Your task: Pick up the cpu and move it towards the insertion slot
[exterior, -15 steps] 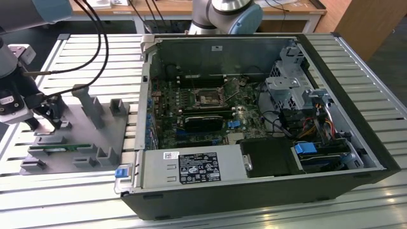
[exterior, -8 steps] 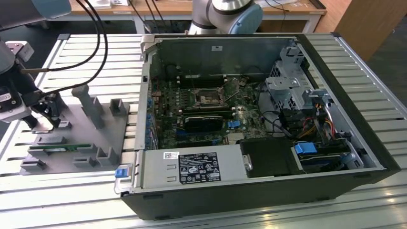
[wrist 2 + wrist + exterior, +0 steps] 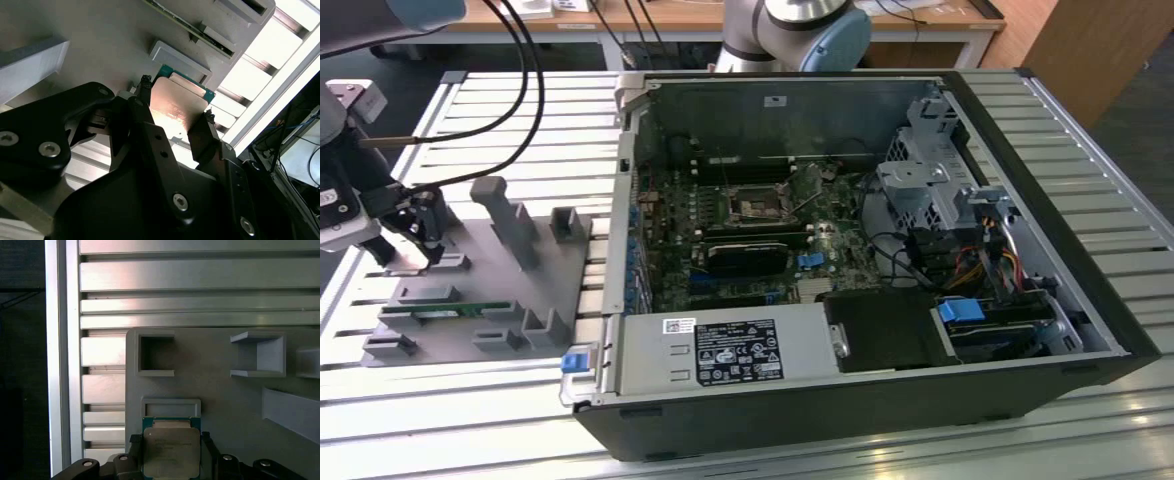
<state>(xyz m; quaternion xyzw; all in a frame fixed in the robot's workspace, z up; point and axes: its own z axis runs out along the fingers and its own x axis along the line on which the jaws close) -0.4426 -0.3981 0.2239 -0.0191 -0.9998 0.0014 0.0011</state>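
The cpu (image 3: 171,452) is a flat square chip with a silvery top and a green rim, and it sits between my gripper's two black fingers in both wrist views. My gripper (image 3: 171,441) is shut on the cpu (image 3: 175,107), one finger on each opposite edge. In the exterior view my gripper (image 3: 435,252) hangs over the far left part of the grey fixture plate (image 3: 480,285). The insertion slot (image 3: 761,205), a square socket with a shiny frame, lies on the motherboard inside the open computer case, well off to the exterior view's right of my gripper.
A shallow grey cpu holder (image 3: 171,407) sits right beside the held chip. The plate carries upright grey blocks (image 3: 507,220) and a long green circuit strip (image 3: 447,312). The case wall (image 3: 630,200) stands between plate and motherboard. Black cables (image 3: 520,90) hang above the plate.
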